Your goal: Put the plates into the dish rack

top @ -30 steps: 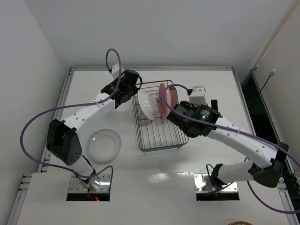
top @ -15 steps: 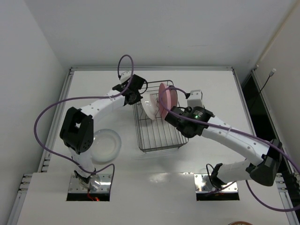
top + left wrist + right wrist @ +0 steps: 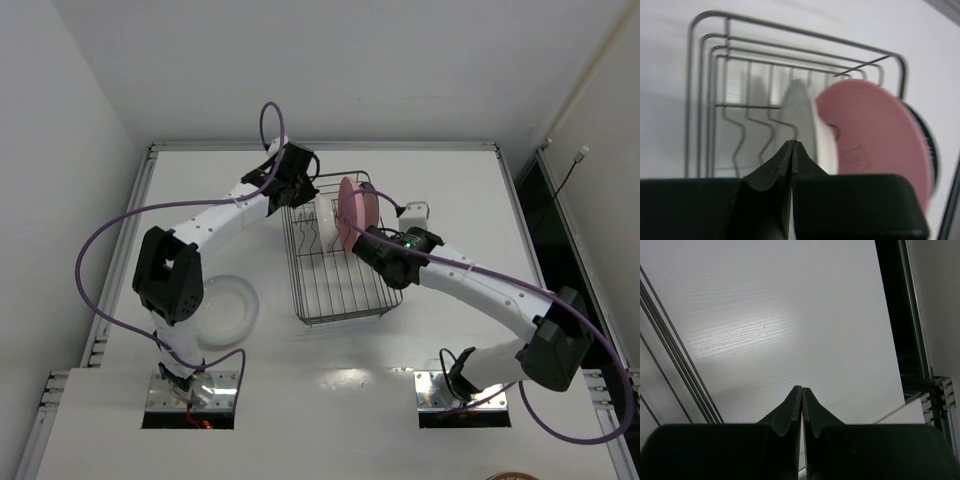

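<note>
Now | thin-wire dish rack (image 3: 345, 285): smooth pink plate (image 3: 875, 135) on edge | left hand (image 3: 791, 147), right hand (image 3: 801, 390) pinched closed, empty

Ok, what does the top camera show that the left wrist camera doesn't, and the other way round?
Only the top external view: a translucent plate lying on the table left of the dish rack, plus the right arm. Only the left wrist view: the left gripper shut on nothing, and a dark-rimmed plate edge behind the pink plate. Both: the rack, the pink plate and a whitish plate standing in it.
</note>
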You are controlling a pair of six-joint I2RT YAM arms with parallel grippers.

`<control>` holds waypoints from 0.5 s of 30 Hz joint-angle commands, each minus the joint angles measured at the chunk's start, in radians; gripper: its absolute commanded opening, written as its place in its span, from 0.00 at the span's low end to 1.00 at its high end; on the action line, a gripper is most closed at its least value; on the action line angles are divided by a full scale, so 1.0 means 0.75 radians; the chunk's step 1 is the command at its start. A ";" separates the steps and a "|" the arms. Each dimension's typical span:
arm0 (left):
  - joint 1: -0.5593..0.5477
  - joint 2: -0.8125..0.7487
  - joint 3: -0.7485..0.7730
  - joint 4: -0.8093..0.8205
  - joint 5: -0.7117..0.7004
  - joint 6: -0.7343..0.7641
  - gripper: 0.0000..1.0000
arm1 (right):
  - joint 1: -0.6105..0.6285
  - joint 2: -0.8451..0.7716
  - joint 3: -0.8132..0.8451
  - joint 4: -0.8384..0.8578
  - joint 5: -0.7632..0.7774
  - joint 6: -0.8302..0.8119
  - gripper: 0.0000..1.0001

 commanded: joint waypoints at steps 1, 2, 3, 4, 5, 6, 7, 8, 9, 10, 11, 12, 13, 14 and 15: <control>-0.034 0.039 0.118 0.082 0.101 0.020 0.00 | -0.017 0.008 -0.028 0.091 -0.074 -0.016 0.00; -0.048 0.059 0.131 0.104 0.120 0.020 0.00 | -0.017 0.008 -0.028 0.107 -0.086 -0.034 0.00; -0.048 0.060 0.149 0.117 0.152 0.020 0.00 | -0.029 0.008 -0.042 0.122 -0.099 -0.047 0.00; -0.066 0.074 0.149 0.117 0.169 0.020 0.00 | -0.029 0.008 -0.043 0.140 -0.115 -0.059 0.00; -0.087 0.086 0.165 0.131 0.185 0.020 0.00 | -0.029 0.008 -0.055 0.140 -0.115 -0.059 0.00; -0.099 0.086 0.166 0.131 0.212 0.020 0.00 | -0.029 -0.004 -0.055 0.152 -0.115 -0.071 0.00; -0.122 0.086 0.178 0.152 0.212 0.020 0.00 | -0.029 -0.004 -0.055 0.152 -0.127 -0.071 0.00; -0.122 0.100 0.178 0.152 0.226 0.020 0.00 | -0.029 -0.004 -0.055 0.164 -0.127 -0.083 0.00; -0.142 0.101 0.196 0.152 0.226 0.008 0.00 | -0.041 -0.004 -0.055 0.165 -0.127 -0.084 0.00; -0.142 0.113 0.219 0.152 0.226 0.008 0.00 | -0.041 -0.004 -0.055 0.165 -0.127 -0.084 0.00; -0.154 0.113 0.231 0.152 0.226 0.008 0.00 | -0.041 -0.004 -0.055 0.165 -0.127 -0.084 0.00; -0.154 0.129 0.231 0.131 0.226 0.008 0.00 | -0.041 -0.004 -0.055 0.165 -0.127 -0.096 0.00; -0.154 0.129 0.249 0.103 0.212 0.008 0.00 | -0.041 -0.016 -0.055 0.165 -0.127 -0.096 0.00; -0.154 0.129 0.270 0.082 0.200 0.026 0.00 | -0.041 -0.017 -0.055 0.165 -0.127 -0.096 0.00; -0.154 0.129 0.282 0.056 0.181 0.038 0.00 | -0.041 -0.017 -0.055 0.165 -0.127 -0.096 0.00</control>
